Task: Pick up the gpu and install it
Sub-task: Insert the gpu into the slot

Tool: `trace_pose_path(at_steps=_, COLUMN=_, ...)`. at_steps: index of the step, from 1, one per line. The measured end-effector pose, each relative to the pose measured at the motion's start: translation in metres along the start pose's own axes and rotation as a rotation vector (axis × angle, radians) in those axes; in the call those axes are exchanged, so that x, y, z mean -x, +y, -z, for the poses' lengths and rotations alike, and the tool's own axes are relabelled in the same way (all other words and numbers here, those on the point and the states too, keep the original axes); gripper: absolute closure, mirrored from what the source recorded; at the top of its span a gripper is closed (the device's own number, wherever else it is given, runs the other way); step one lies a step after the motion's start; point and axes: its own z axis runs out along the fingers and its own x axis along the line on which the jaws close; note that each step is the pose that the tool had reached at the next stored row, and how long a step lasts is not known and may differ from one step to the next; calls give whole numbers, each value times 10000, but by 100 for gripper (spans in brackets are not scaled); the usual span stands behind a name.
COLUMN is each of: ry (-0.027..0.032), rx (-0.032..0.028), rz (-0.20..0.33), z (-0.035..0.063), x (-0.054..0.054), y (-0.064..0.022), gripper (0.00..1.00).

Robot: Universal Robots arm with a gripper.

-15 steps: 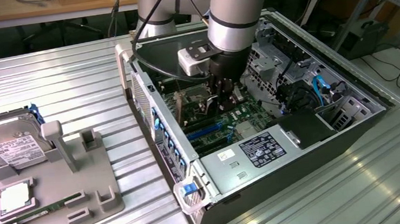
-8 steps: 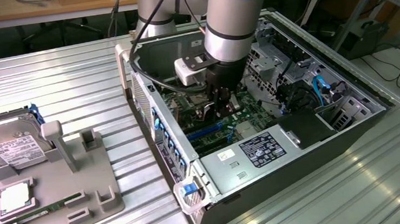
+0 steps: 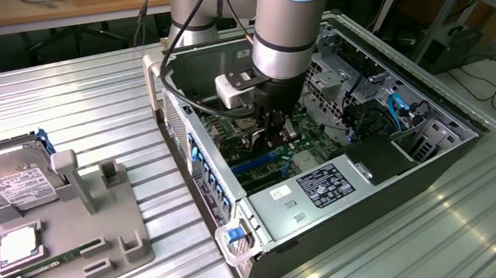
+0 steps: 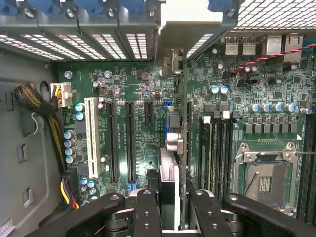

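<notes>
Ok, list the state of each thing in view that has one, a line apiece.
claw: shut on the gpu, down inside the computer case.
gpu: held edge-on above the motherboard.
computer case: lying on its side, open.
CPU socket: empty.
hard drive: resting in the grey holder tray.

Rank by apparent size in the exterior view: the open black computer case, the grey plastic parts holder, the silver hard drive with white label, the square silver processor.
1. open black computer case
2. grey plastic parts holder
3. silver hard drive
4. square silver processor, clearly smallest
</notes>
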Motion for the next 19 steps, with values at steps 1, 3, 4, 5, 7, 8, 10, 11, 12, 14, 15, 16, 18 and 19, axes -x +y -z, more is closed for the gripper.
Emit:
trace_pose_path(at_steps=1, ry=6, rx=1, rz=-1, z=-1, x=-18, y=1, gripper=72)
trace_pose_path(at_steps=3, ry=16, rx=0, rz=-3, z=-9, x=-26, y=4, gripper=72)
trace_pose_path(at_steps=4, ry=19, rx=0, rz=-2, z=-12, x=-27, y=11, gripper=72)
trace_pose_path(at_steps=5, ry=20, rx=0, rz=-1, z=-15, x=-27, y=19, gripper=72)
trace_pose_path(at_steps=7, ry=24, rx=1, rz=-1, z=-22, x=-27, y=31, gripper=72)
trace_pose_path(at_steps=8, ry=27, rx=0, rz=-1, z=-27, x=-27, y=36, gripper=72)
trace_pose_path(at_steps=10, ry=44, rx=0, rz=0, z=-35, x=-28, y=46, gripper=72)
trace_pose_path(at_steps=11, ry=54, rx=0, rz=1, z=-39, x=-28, y=52, gripper=72)
trace_pose_path(at_steps=12, ry=66, rx=0, rz=1, z=-41, x=-28, y=58, gripper=72)
trace_pose_path(at_steps=14, ry=92, rx=0, rz=3, z=-48, x=-28, y=69, gripper=72)
trace_pose_path(at_steps=15, ry=101, rx=0, rz=4, z=-50, x=-29, y=77, gripper=72)
trace_pose_path(at_steps=16, ry=110, rx=0, rz=4, z=-52, x=-29, y=85, gripper=72)
trace_pose_path(at_steps=18, ry=123, rx=-1, rz=5, z=-60, x=-28, y=93, gripper=72)
trace_pose_path(at_steps=19, ry=130, rx=0, rz=6, z=-70, x=-29, y=97, gripper=72)
